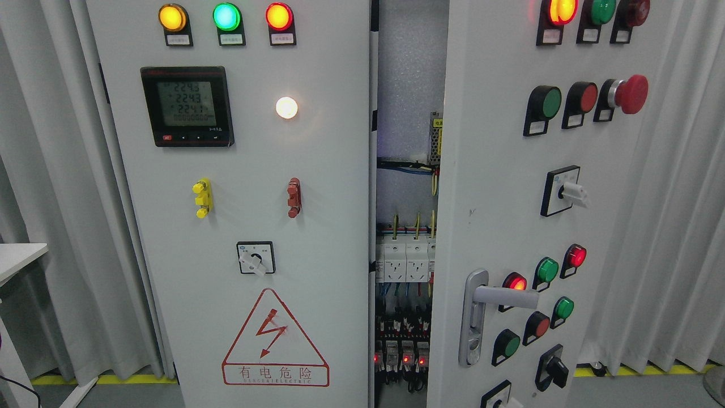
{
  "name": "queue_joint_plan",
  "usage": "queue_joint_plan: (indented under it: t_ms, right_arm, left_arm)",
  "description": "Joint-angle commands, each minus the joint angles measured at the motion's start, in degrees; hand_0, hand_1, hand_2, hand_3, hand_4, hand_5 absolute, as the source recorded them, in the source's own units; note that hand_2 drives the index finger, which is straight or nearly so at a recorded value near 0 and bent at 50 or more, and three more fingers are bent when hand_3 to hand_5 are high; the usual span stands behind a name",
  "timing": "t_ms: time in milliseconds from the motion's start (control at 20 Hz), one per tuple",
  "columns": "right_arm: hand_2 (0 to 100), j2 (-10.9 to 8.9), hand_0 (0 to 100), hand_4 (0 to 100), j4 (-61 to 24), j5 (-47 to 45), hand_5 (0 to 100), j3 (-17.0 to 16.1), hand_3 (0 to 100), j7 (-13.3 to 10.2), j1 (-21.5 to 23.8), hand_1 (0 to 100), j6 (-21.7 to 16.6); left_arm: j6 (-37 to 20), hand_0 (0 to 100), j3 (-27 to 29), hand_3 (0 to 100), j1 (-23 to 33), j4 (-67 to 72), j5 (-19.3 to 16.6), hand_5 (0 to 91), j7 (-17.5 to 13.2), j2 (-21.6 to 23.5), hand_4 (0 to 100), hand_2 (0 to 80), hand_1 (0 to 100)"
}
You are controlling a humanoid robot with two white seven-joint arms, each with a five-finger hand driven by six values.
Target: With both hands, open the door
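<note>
Although two arms belong to this rig, neither robot hand is showing anywhere in the head view, so whether the fingers are spread, curled or gripping anything cannot be told.

Nearest the camera, the right-hand pale grey metal cabinet door (498, 215) is standing ajar, swinging outward so that it is angling toward the viewer. Its silver lever handle (506, 297) is sitting low on the door, pointing right from a tall silver lock plate (472, 317). Beside the handle, round green and red push buttons (547, 270) are glowing, a red mushroom-head stop button (630, 94) is sticking out higher up, and a white rotary switch (571, 191) is sitting between them.

Slightly farther back, the left-hand pale grey cabinet door (334, 170) is facing the camera flat. It is carrying a black digital meter (187, 106), amber, green and red pilot lamps (226, 16) along the top, and a red triangular lightning warning sign (275, 340) near the bottom.

Between the two doors a dark gap is showing the cabinet's inside, where white circuit breakers (403, 259) and bundled wires are sitting against the back panel.

Pale grey curtains (679, 226) are hanging behind on both sides.
</note>
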Motion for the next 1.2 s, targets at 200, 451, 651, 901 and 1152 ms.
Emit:
queue_joint_plan:
  t_ms: [200,451,651,901,1152]
  right_arm:
    - [0,-0.09,22,0,0.0,-1.58,0,0.0,0,0.02,0.0,0,0.03]
    - [0,-0.09,22,0,0.0,-1.58,0,0.0,0,0.02,0.0,0,0.03]
    - [0,-0.09,22,0,0.0,-1.58,0,0.0,0,0.02,0.0,0,0.03]
    - [0,-0.09,22,0,0.0,-1.58,0,0.0,0,0.02,0.0,0,0.03]
    - [0,-0.09,22,0,0.0,-1.58,0,0.0,0,0.02,0.0,0,0.03]
  left_arm:
    - [0.05,30,0.13,3,-0.35,-0.01,0.1,0.0,0.16,0.19,4,2.7,0]
    - [-0.3,30,0.57,3,3.58,-11.91,0.54,0.0,0.08,1.85,4,2.7,0]
    - [-0.22,30,0.57,3,13.08,-38.98,0.27,0.0,-0.97,7.13,4,2.7,0]
    - [-0.22,30,0.92,3,21.96,-64.13,0.36,0.0,-19.32,8.98,4,2.8,0]
    - [-0.13,30,4.69,3,24.87,-85.31,0.89,0.0,-20.14,12.14,4,2.7,0]
